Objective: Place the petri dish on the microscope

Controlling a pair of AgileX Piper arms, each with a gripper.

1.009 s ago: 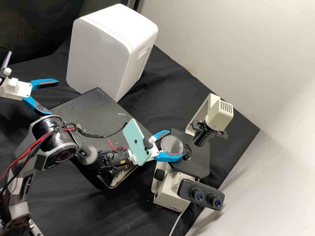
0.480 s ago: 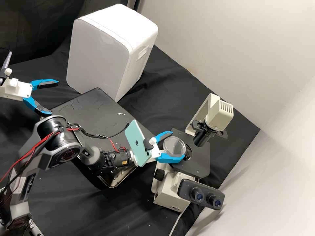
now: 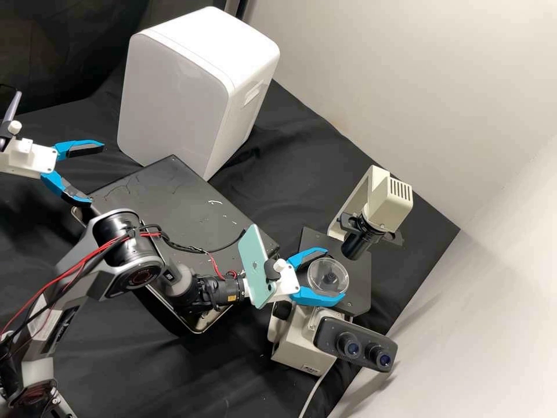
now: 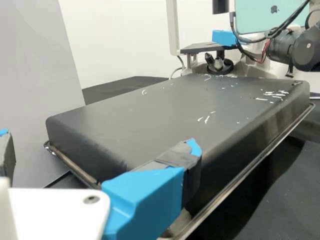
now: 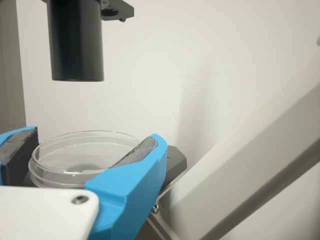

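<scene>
**Petri dish held level over the microscope stage**

The right gripper (image 3: 332, 275) is clamped on the clear petri dish (image 3: 328, 277), one blue finger on each side of its round wall. The dish lies level, its flat faces up and down. Being round, it has no long axis to speak of. It is over the middle of the black stage (image 3: 361, 285) of the microscope (image 3: 301, 342), just in front of the dark tube (image 3: 354, 248) that points down at the stage. I cannot tell whether the dish touches the stage. In the right wrist view the dish (image 5: 80, 155) sits between the fingers with the tube (image 5: 75, 40) above it.

The left gripper (image 3: 94, 172) is well apart at the table's left, fingers spread and holding nothing, just beside a corner of the black tray (image 3: 174, 203).

A small mark low on the microscope's body is too small to read.

Wrinkled black cloth covers the table (image 3: 301, 151). A white box (image 3: 197, 81) stands behind the tray, and pale walls close in the back and right.
</scene>
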